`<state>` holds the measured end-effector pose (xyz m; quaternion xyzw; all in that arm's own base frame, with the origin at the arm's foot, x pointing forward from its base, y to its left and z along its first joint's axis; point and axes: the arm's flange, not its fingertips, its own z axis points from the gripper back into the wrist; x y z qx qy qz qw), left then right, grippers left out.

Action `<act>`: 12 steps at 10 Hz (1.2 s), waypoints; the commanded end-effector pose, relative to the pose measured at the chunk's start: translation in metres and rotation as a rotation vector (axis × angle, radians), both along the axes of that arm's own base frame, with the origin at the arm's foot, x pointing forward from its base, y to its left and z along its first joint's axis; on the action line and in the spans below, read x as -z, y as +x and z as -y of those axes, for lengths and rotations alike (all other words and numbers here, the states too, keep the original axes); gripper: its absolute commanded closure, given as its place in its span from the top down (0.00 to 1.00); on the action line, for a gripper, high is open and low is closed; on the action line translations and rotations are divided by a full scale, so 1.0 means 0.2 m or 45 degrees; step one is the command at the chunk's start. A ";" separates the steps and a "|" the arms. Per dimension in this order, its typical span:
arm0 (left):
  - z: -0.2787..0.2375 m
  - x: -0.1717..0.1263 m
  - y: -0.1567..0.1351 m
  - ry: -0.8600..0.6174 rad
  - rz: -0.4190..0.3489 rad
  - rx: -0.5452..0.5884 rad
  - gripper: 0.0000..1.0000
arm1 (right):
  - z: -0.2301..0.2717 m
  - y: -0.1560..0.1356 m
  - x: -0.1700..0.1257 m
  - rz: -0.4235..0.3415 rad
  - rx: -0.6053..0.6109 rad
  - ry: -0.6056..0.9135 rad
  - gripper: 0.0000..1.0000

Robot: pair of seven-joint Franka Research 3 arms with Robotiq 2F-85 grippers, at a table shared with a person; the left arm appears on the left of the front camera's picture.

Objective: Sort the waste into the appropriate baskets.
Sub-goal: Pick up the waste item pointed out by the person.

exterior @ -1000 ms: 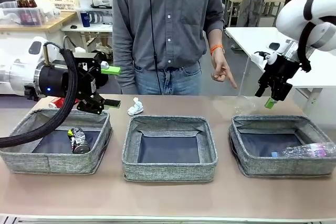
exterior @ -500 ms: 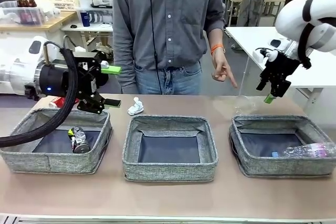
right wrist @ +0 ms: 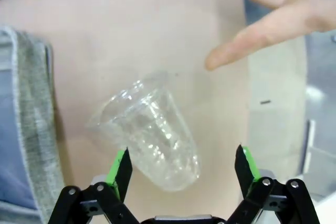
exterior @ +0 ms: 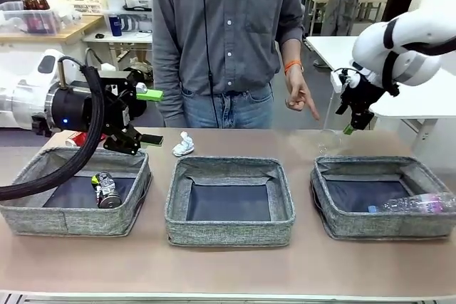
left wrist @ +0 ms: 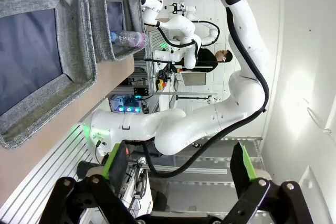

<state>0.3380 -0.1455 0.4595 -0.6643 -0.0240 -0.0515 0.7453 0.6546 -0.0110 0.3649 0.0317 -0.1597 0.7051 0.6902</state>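
- Now the right hand (right wrist: 184, 157) hangs wide open above the clear plastic cup (right wrist: 149, 132), lying on the bench (right wrist: 157, 35) near the right basket (exterior: 370, 229)
- Lower straight, close softly; I think thin walls may buckle

Clear plastic cup (right wrist: 149, 135) lies on its side beside the right basket (exterior: 335, 229) — bottle (exterior: 420, 204) inside; can (exterior: 107, 190) in left basket (exterior: 43, 222).

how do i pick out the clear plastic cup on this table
Find the square grey woven-fabric tray on the robot's right, holding a clear plastic bottle. Behind its far wall, on the bare tabletop, the clear plastic cup lies on its side under the open right gripper. Unlike the small white paper wad, it is see-through.
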 end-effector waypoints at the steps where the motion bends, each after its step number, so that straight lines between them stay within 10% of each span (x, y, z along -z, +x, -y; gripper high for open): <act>1: 0.01 -0.01 0.00 -0.004 -0.011 -0.010 1.00 | 0.03 0.06 0.03 -0.062 -0.127 -0.059 1.00; 12: 0.01 -0.01 0.00 -0.004 -0.011 -0.010 1.00 | -0.11 0.12 0.25 -0.232 -0.218 -0.090 1.00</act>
